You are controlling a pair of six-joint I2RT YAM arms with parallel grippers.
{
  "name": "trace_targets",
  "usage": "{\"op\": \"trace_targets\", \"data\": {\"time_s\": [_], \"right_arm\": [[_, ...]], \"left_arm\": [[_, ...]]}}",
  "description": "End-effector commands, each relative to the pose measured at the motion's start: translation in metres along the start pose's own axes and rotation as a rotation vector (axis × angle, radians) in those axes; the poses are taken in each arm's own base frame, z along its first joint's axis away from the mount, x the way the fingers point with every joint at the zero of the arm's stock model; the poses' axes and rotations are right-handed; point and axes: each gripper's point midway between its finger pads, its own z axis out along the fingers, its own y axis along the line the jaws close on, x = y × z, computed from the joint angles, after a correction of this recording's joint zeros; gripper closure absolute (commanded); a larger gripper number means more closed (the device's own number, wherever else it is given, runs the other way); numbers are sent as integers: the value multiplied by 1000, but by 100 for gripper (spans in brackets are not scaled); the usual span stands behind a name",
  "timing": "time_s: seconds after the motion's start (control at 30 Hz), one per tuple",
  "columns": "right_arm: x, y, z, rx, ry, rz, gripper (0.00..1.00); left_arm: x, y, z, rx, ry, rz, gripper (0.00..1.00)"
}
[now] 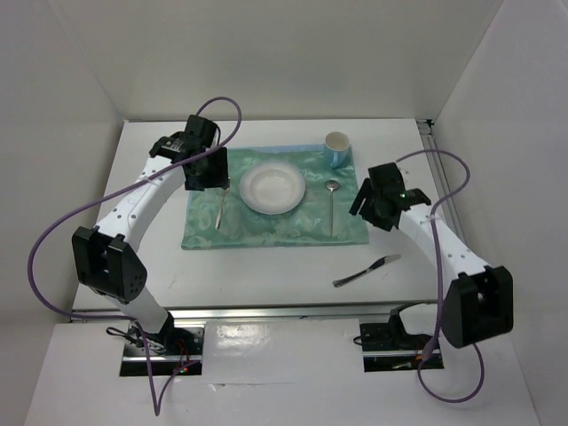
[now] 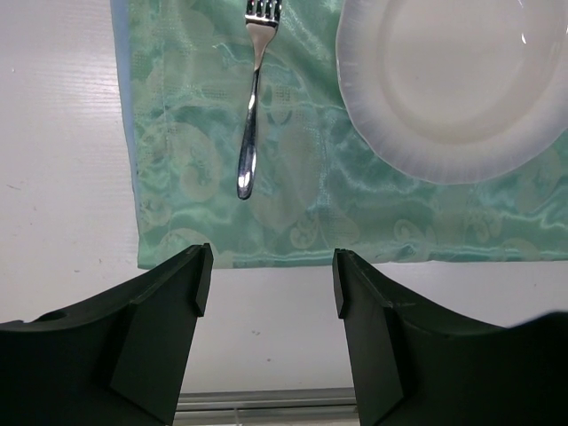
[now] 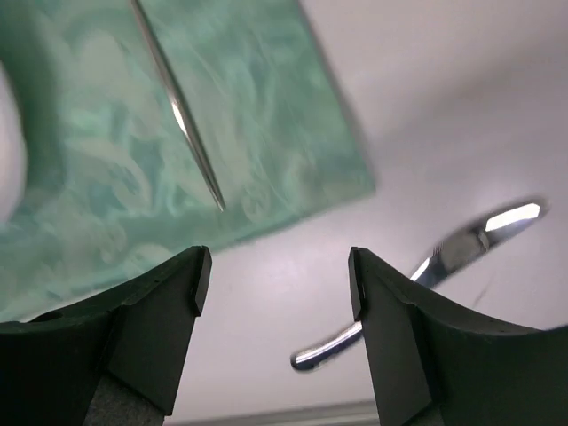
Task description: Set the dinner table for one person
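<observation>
White walls (image 1: 293, 53) close me in on the left, the far side and the right. The white table (image 1: 266, 284) spreads between them, straight ahead of my two bases. A green mat (image 1: 266, 232) lies on its middle, toward the far side.

My left gripper (image 2: 272, 271) hangs above the mat's left side, jaws wide apart and holding nothing. Between them I see the mat's near edge and bare table. Beyond them a fork (image 2: 252, 98) lies on the mat, tines to the far side and handle toward me. To its right, close but not touching, a white plate (image 1: 272, 190) sits on the mat, its shallow well showing only plain white. Right of the plate a spoon (image 1: 331, 206) lies on the mat, bowl at the far end, roughly parallel to the fork.

At the mat's far right corner a pale blue cup (image 1: 336, 148) stands upright, mouth up. Its inside looks white, and I cannot tell whether it holds anything. My right gripper (image 3: 280, 275) hovers over the mat's right edge, jaws likewise spread and gripping nothing. A knife (image 1: 366, 271) lies on bare table off the mat's near right corner, slanted, its blade end farther away and to the right.

The table's long axis appears to run left to right, with a metal rail (image 1: 284, 311) along its near long edge.
</observation>
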Motion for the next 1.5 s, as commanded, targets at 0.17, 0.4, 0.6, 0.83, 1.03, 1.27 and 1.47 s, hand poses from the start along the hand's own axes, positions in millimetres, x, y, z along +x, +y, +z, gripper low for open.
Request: {"op": "trace_targets", "data": {"time_s": [0.17, 0.4, 0.6, 0.83, 1.03, 1.27, 1.47], "right_arm": [[117, -41, -7, 66, 304, 263, 28], [130, -47, 2, 92, 312, 291, 23], [146, -55, 14, 165, 350, 291, 23], [156, -66, 22, 207, 345, 326, 34], [165, -85, 36, 358, 356, 324, 47], [148, -89, 34, 386, 282, 321, 78], [102, -63, 21, 276, 168, 199, 91]], "left_arm": [[-13, -9, -21, 52, -65, -3, 26], [-7, -6, -20, 46, -48, -1, 26], [-2, -5, -13, 39, -33, 10, 26], [2, -5, -9, 39, -23, 12, 26], [3, -5, -6, 39, -23, 12, 26], [7, -4, -1, 32, -6, 14, 26], [3, -15, -3, 84, -5, 12, 26]]}}
